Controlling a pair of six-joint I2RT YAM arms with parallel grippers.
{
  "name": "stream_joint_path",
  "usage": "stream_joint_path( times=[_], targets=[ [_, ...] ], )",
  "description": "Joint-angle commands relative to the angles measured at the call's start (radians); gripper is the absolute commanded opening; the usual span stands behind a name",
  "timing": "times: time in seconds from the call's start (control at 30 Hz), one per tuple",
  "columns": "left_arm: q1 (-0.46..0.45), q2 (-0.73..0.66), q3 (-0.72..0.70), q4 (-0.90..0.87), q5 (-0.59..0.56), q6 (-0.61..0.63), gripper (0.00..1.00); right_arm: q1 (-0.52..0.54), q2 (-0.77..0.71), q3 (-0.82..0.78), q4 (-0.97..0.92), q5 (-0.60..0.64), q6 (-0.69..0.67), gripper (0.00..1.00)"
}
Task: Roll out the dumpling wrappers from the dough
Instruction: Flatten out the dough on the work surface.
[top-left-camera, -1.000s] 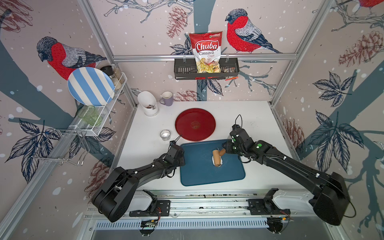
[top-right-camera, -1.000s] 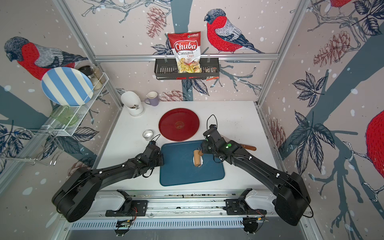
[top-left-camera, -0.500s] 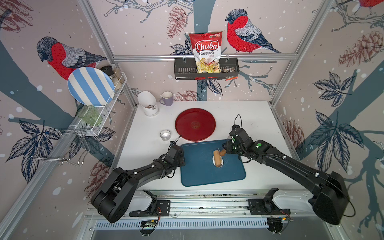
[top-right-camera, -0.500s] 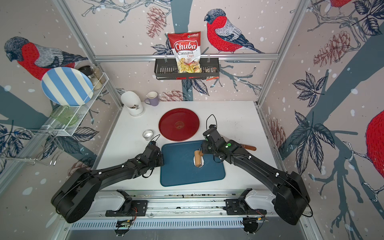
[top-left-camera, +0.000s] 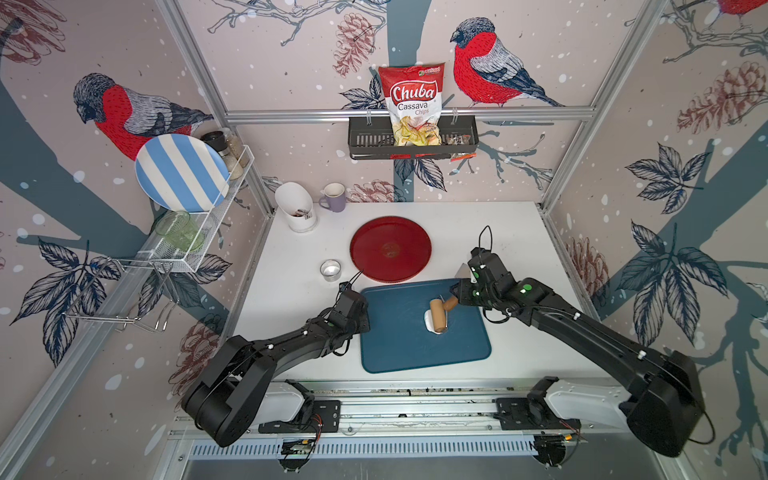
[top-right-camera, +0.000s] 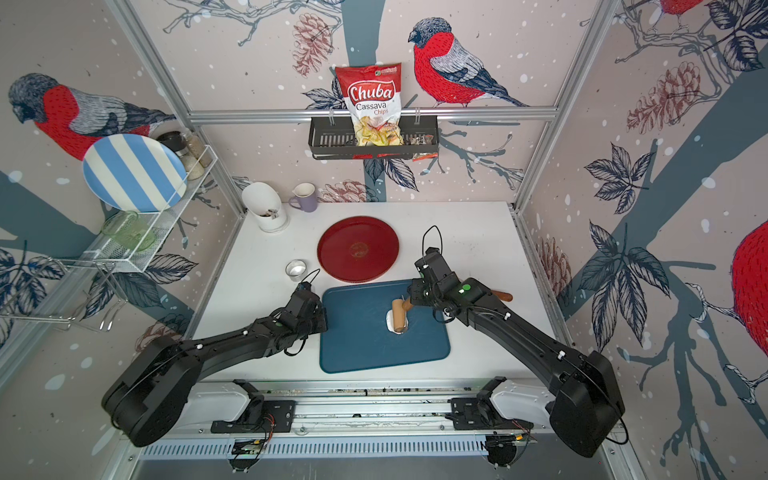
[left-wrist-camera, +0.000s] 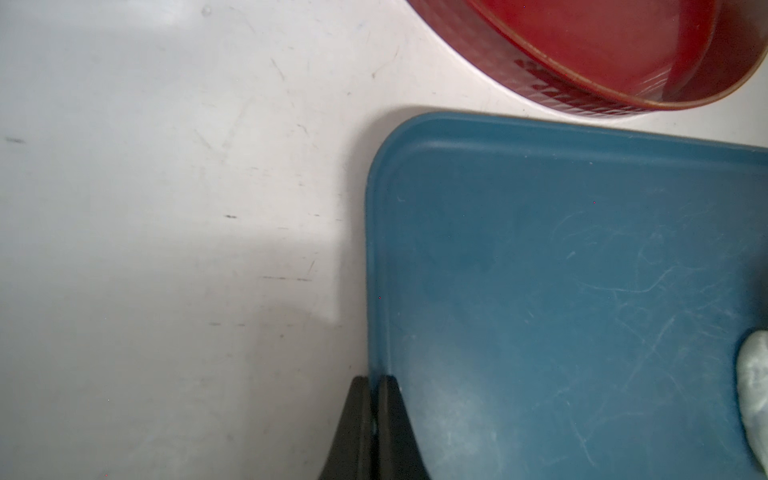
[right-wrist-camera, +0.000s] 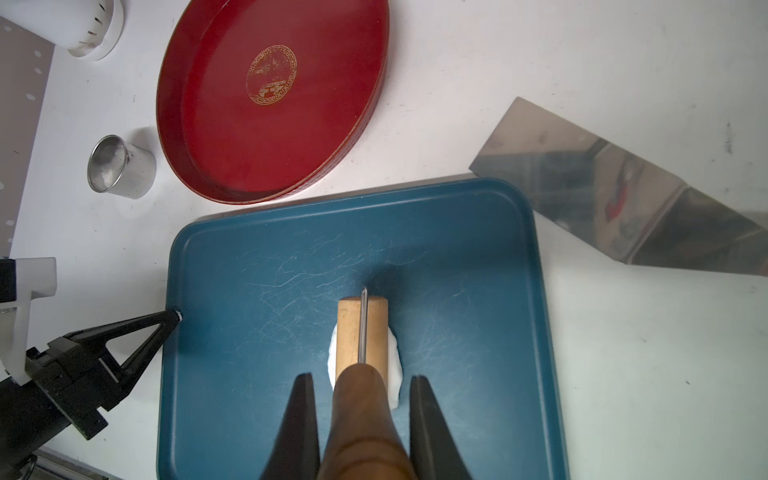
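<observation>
The dough (right-wrist-camera: 394, 357) is a small white flattened lump right of the middle of the blue tray (right-wrist-camera: 249, 332), seen in both top views (top-left-camera: 427, 322) (top-right-camera: 389, 319). A wooden roller (right-wrist-camera: 360, 328) lies across the dough. My right gripper (right-wrist-camera: 360, 376) is shut on the roller's brown handle, coming in from the tray's right side (top-left-camera: 455, 297). My left gripper (left-wrist-camera: 374, 380) is shut on the tray's left rim (left-wrist-camera: 376, 249); from the right wrist its tip (right-wrist-camera: 176, 318) meets that edge. No dumpling wrappers are in view.
A red round plate (top-left-camera: 390, 249) sits just behind the tray, with a small metal ring cutter (top-left-camera: 331, 269) to its left. A metal scraper blade (right-wrist-camera: 623, 199) lies on the table off the tray's far right corner. A white holder (top-left-camera: 297, 208) and purple mug (top-left-camera: 334, 197) stand at the back.
</observation>
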Motion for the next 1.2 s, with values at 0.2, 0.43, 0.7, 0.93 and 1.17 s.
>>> stream_joint_path(
  times=[0.2,0.43,0.7,0.93,1.17],
  targets=[
    [0.002,0.005,0.007,-0.049,-0.040,0.001,0.00,-0.020,-0.049,0.006,-0.201,0.041,-0.091,0.00],
    [0.003,0.003,0.006,-0.051,-0.036,0.003,0.00,-0.064,-0.113,0.037,-0.160,-0.007,-0.091,0.00],
    [0.002,-0.001,0.003,-0.048,-0.032,0.003,0.00,-0.072,-0.128,0.032,-0.057,-0.086,-0.079,0.00],
    [0.002,-0.001,0.002,-0.044,-0.030,0.004,0.00,-0.073,-0.115,-0.004,0.037,-0.116,-0.057,0.00],
    [0.002,0.001,0.001,-0.042,-0.029,0.002,0.00,-0.075,-0.075,-0.013,0.030,-0.119,-0.060,0.00]
  ],
)
